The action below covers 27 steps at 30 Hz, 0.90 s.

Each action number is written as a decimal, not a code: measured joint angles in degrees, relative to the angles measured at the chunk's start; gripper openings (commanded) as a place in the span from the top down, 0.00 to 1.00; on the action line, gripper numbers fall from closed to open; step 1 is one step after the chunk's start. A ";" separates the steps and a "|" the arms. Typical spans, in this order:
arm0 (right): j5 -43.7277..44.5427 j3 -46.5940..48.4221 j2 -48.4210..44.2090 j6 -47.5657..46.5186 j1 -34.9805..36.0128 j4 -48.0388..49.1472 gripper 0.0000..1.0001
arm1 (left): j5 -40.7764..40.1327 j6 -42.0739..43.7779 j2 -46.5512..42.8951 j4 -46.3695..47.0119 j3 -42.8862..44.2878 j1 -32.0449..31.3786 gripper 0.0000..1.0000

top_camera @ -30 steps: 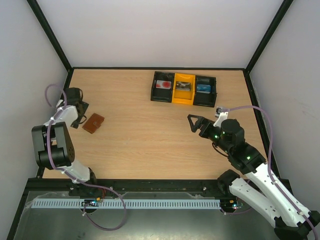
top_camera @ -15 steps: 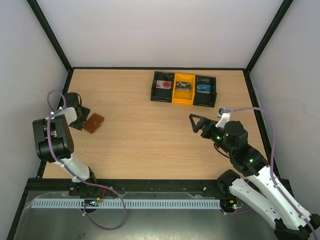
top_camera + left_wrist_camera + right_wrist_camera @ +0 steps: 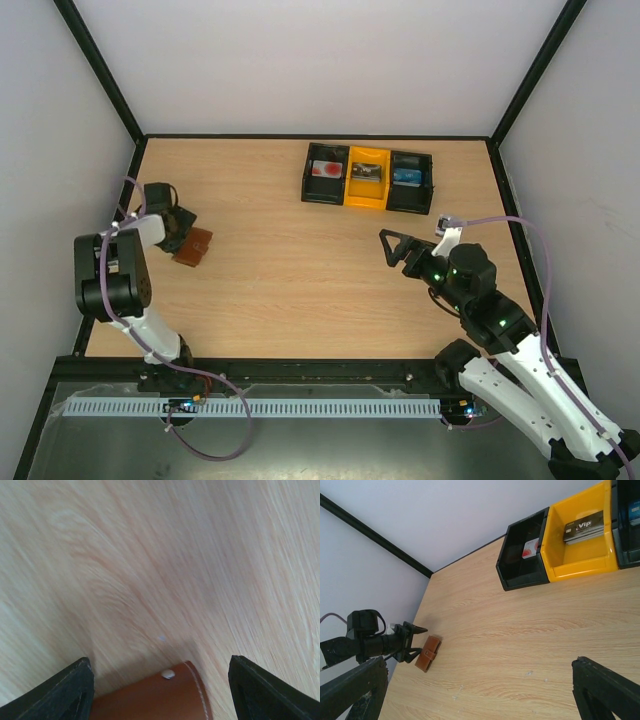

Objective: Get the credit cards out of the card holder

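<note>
Swung in since a second ago: left jaws, now spread astride the card holder (image 3: 193,247) (no pinch yet, grab seems next); right jaws spread too.

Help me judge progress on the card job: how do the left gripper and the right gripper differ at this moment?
The left gripper is down at the brown card holder, fingers straddling it; the right gripper hangs above bare table, nothing between its fingers. The left gripper is by the table's left edge; the right gripper is right of centre, nearer the black-and-yellow tray. Shared: both stand open and neither holds anything.
</note>
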 measured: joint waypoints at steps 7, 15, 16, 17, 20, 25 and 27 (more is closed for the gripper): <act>0.11 -0.37 -0.04 -0.20 0.00 -0.02 0.02 | 0.72 -0.24 -0.33 3.58 -1.64 -5.75 0.25; 0.57 -0.85 -0.11 -0.37 0.00 0.00 0.02 | 0.85 -1.27 -0.83 6.40 -3.23 -11.34 0.26; 0.57 -1.07 -0.11 -0.39 0.00 0.02 0.02 | 0.85 -1.42 -1.05 6.82 -3.63 -12.24 0.26; 0.57 -1.29 -0.11 -0.37 0.00 0.02 0.02 | 0.85 -1.60 -1.42 7.19 -4.13 -13.22 0.26; 0.57 -1.79 -0.11 -0.35 0.00 0.02 0.02 | 0.87 -2.36 -3.02 7.98 -6.14 -16.35 0.25; 0.37 -2.38 -0.09 0.28 0.00 0.42 0.02 | 0.92 -3.80 -6.14 8.39 -9.49 -20.39 0.24; 0.11 -2.78 -0.09 0.59 0.00 0.70 0.02 | 0.92 -4.37 -7.48 8.48 -10.86 -21.57 0.23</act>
